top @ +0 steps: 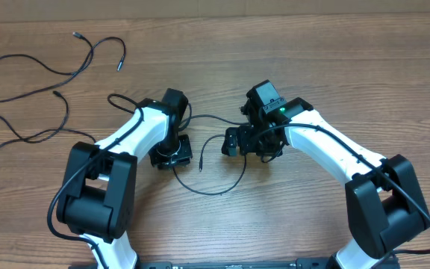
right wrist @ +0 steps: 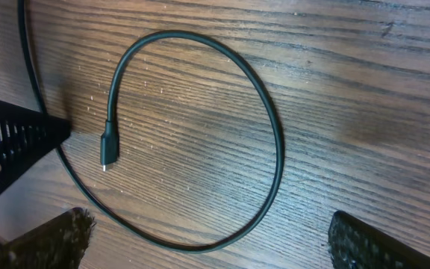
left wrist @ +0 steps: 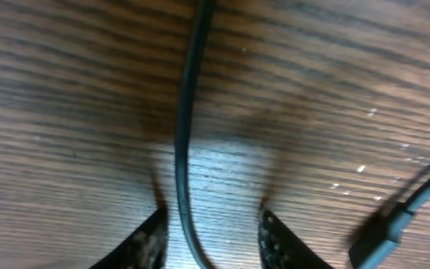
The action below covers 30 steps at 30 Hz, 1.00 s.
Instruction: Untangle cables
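Jaws parted, the left gripper (left wrist: 213, 240) loosely straddles a thin black flexible cable (left wrist: 181, 149) lying on the brown wood-grain bench (left wrist: 334, 90). The right gripper (right wrist: 207, 246), spread wide and empty, hovers above the cable's loop and plug end (right wrist: 108, 146). The cable is probably light, limp and slippery, so it is best pinched just behind the plug.

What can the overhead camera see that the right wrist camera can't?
Only overhead: the white left arm and right arm, plus the loose cables far to the left. Only right wrist: its own end effector with dark fingertips wide apart. Both: the looped cable lying on the wooden table.
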### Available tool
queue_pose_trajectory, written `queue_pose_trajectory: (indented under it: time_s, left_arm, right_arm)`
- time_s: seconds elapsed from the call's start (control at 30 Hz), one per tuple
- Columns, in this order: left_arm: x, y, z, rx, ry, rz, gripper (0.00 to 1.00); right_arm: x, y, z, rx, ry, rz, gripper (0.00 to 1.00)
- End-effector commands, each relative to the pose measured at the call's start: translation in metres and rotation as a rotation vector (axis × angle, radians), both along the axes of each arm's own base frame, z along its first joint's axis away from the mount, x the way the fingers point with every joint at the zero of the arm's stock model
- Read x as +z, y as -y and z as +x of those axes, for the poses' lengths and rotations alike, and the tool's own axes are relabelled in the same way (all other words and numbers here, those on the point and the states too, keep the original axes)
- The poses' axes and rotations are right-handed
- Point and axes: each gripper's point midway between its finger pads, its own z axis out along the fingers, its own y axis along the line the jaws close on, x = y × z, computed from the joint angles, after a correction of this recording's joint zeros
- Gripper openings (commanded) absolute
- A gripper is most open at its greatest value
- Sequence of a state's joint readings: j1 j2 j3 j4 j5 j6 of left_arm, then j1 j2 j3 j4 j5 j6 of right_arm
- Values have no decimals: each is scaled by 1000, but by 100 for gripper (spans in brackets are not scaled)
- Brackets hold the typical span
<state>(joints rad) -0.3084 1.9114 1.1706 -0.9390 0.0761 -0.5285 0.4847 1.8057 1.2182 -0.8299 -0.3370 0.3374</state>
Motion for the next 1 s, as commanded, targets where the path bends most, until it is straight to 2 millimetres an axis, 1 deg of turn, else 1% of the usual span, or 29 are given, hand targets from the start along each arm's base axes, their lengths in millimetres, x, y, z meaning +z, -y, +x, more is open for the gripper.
queue_pose_trajectory:
  time_s: [0.0, 0.03, 0.07, 0.13, 0.27, 0.37, 0.43, 0.47, 0.57, 0.67, 0.7, 0.77, 0.8, 0.83, 0.93, 0.97]
  left_arm:
    - [-10, -12, -8, 18, -1, 74, 26]
    - [-12, -13, -9, 18, 0, 75, 26]
    - [-14, -14, -10, 18, 0, 78, 24]
    - [-19, -18, -12, 16, 8, 93, 4]
    - [-25, -26, -12, 11, 30, 133, 4]
    - [-23, -22, -10, 14, 27, 113, 4]
    - [-19, -13, -6, 28, 24, 56, 4]
    - [-14, -5, -1, 38, 23, 6, 4]
    - [0, 9, 15, 86, 35, -103, 4]
    - [5, 6, 25, 167, 45, -126, 4]
    - [7, 6, 28, 204, 39, -165, 4]
    - [9, 5, 30, 234, 31, -208, 4]
    - [10, 4, 31, 244, 29, -221, 4]
    - [12, 3, 33, 269, 19, -261, 4]
    - [18, 5, 35, 305, 3, -348, 4]
    - [20, 6, 36, 314, -1, -374, 4]
  right_arm:
    - [17, -5, 9, -3, 44, 29, 100]
    - [17, -5, 9, -3, 41, 27, 100]
    - [17, -4, 8, -4, 38, 26, 100]
    - [16, -3, 6, -3, 31, 22, 100]
    - [15, -1, 1, -3, 10, 11, 100]
    - [16, -4, -6, 30, -14, 34, 100]
    - [21, -15, -16, 116, -23, 103, 100]
    - [25, -24, -23, 190, -19, 151, 100]
    - [21, -37, -31, 284, 24, 153, 100]
    - [14, -51, -38, 334, 65, 150, 100]
    - [9, -61, -44, 373, 96, 143, 100]
    - [3, -73, -49, 416, 147, 124, 100]
    - [2, -76, -51, 426, 159, 121, 100]
    - [2, -89, -54, 460, 207, 126, 100]
    - [5, -113, -58, 509, 281, 168, 100]
    - [5, -117, -59, 518, 299, 175, 100]
